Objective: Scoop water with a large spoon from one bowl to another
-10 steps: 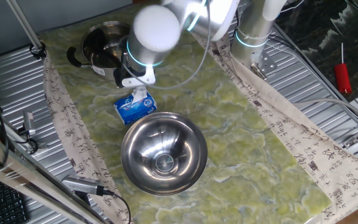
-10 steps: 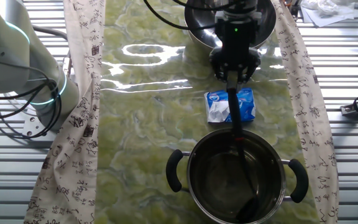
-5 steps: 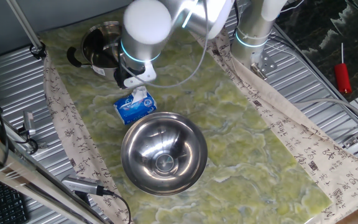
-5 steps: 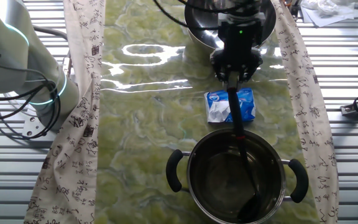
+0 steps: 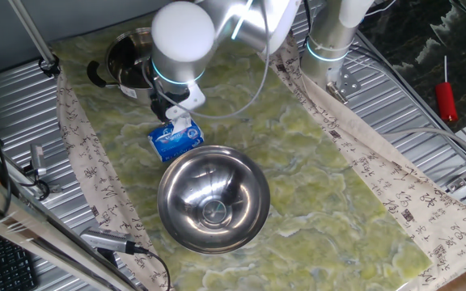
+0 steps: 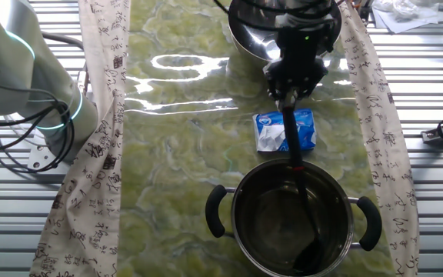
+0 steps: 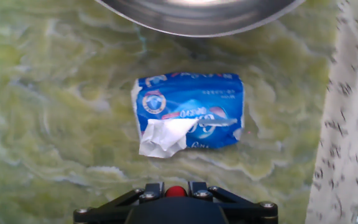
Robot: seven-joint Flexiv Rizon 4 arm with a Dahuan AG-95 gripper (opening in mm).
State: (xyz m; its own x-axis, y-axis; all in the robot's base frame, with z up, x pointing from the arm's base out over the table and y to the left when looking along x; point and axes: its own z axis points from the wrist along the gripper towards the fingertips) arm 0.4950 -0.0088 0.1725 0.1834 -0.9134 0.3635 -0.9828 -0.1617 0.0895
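Observation:
My gripper [image 6: 288, 97] is shut on the top of the large spoon [image 6: 291, 142], a slim dark utensil. The handle slants down over a tissue pack, and the spoon's scoop [image 6: 308, 255] lies low inside the steel pot [image 6: 234, 219] with black side handles. In the hand view the spoon's red end [image 7: 175, 190] sits pinched between the jaws of the gripper [image 7: 175, 194]. The wide steel bowl [image 5: 192, 174] stands on the other side of the pack. Water shows only as a faint sheen in the pot. In one fixed view the arm hides the spoon, with the gripper [image 5: 171, 113] beside the pot [image 5: 128, 56].
A blue-and-white tissue pack [image 7: 191, 112] lies on the green mat between pot and bowl, directly under the spoon handle. The bowl's rim [image 7: 191, 18] fills the top of the hand view. Patterned cloth strips [image 6: 102, 115] line both mat edges. The robot base [image 5: 330, 40] stands behind.
The wrist has shifted a little toward the pot and the spoon handle has tilted slightly. The scoop stays inside the pot.

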